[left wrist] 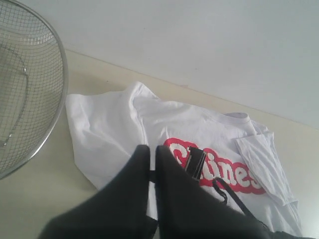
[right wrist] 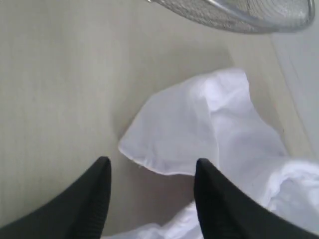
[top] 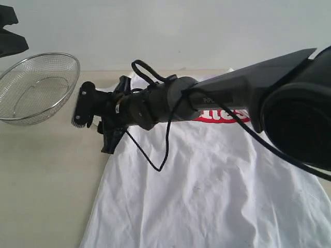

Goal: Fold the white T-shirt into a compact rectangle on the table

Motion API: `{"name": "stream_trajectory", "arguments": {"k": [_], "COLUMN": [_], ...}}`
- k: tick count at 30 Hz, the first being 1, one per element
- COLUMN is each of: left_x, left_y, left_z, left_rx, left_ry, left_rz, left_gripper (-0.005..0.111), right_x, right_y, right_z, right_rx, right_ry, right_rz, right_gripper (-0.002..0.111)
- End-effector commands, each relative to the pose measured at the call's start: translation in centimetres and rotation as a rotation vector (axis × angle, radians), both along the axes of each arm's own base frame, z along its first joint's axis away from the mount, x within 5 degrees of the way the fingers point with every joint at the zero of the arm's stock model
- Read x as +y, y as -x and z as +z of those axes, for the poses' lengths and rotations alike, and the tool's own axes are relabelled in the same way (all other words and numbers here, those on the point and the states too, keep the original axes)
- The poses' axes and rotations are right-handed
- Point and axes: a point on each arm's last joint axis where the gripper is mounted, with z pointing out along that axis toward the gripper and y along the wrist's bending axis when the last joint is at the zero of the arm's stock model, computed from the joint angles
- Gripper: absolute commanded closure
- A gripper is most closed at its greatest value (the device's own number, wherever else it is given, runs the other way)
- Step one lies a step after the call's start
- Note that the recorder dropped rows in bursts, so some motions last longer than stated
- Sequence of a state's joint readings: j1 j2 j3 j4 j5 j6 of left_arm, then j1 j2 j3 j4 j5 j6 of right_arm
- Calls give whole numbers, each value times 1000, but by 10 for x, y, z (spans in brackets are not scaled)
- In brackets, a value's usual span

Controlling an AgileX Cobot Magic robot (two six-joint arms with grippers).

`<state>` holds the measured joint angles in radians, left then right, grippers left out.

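The white T-shirt [top: 217, 186] lies flat on the table [top: 46, 181], its red lettered band [left wrist: 219, 169] facing up. One sleeve [left wrist: 261, 164] is folded in over the chest. My right gripper [right wrist: 152, 162] reaches across to the other sleeve [right wrist: 184, 129]. It hangs open just above that sleeve's hem, with nothing between its fingers; in the exterior view the right gripper [top: 109, 142] is at the shirt's left shoulder. My left gripper [left wrist: 152, 149] is shut and empty, held high by the bowl, off to the left of the shirt.
A wire-mesh metal bowl [top: 36, 88] stands at the back left of the table, close to the sleeve; the bowl's rim [right wrist: 239, 12] shows in the right wrist view. A black cable [top: 160, 155] dangles from the right arm over the shirt. A pale wall runs along the table's far edge.
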<state>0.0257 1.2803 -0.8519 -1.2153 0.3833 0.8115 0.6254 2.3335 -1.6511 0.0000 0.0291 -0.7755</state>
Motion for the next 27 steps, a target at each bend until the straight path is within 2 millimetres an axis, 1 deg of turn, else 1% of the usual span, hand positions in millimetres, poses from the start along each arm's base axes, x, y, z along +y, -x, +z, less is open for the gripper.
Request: {"name": "stream_trajectory", "arguments": {"k": [1,2,3,5,6,7,8,9,11,14,17,23,27], "left_x": [0,0,0,0,0,0,0,0,0,0,0,-2,-2], "left_y": [2,2,2,2,2,2,2,2,2,2,2,3,3], "left_z": [1,1,1,1,1,1,1,1,1,1,2,2,2], "left_rx": [-3,-4,-8,-8,-8,-8,-8,-8,-8,-8,-8,-3,-1], "left_ry": [7,5,-4,-4,-4,-4,-4,-4,-4,-1,2,28,29], "left_rz": [-5,-6,-8,-8,-8,-8,-8,-8,-8,-7,-6,-15,-24], "left_gripper": [102,102,102,102,102,102,102,102,102,102,102,102,102], "right_x": [-13,-13,-10,-4,-2,2,3,4,6,8,11,8,7], "right_y": [-11,-10,-7,0,2,6,8,11,12,13,15,10,8], "right_z": [4,5,6,14,21,34,43,51,53,55,56,57,37], "right_rx": [266,339,447,570,576,600,638,714,836,975,1039,995,1043], "right_ry": [-378,-462,-579,-704,-722,-772,-822,-907,-1038,-1176,-1239,-1289,-1267], "right_rz": [-356,-435,-542,-646,-644,-653,-675,-727,-824,-921,-959,-977,-1029], "right_gripper": [62,62,62,62,62,62,62,62,62,62,62,62,62]}}
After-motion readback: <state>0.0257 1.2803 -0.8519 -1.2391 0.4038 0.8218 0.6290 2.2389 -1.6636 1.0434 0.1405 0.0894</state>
